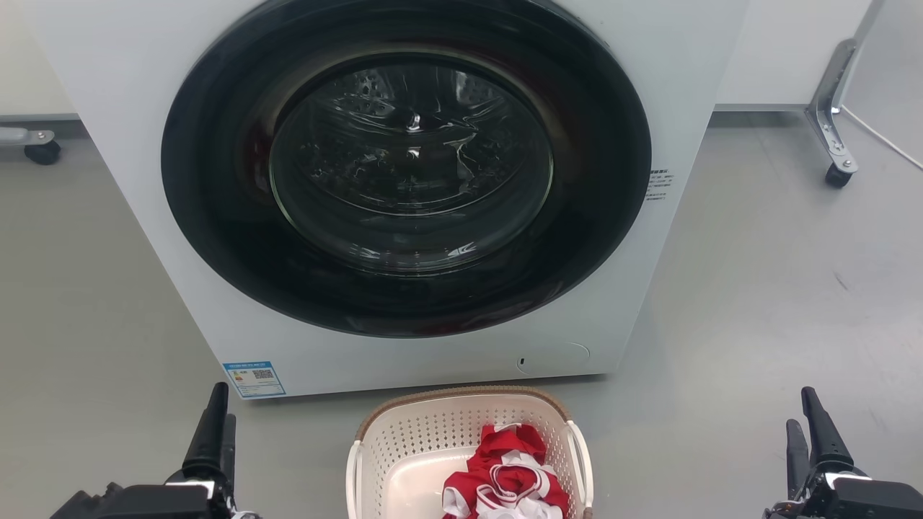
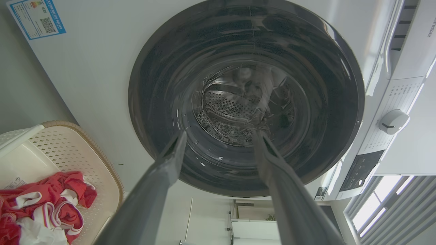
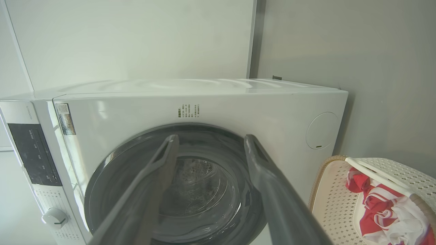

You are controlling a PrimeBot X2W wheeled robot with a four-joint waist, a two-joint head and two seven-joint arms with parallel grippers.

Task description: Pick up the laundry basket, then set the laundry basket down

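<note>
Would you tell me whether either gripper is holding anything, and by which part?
Nothing is held: the left gripper and right gripper are both open and empty, well clear of the laundry basket.

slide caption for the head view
The basket before the washer, left gripper and right gripper open on either side

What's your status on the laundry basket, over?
Left gripper open, right gripper open. Laundry basket on floor, not grasped, red-white clothes inside. Washing machine close behind.
</note>
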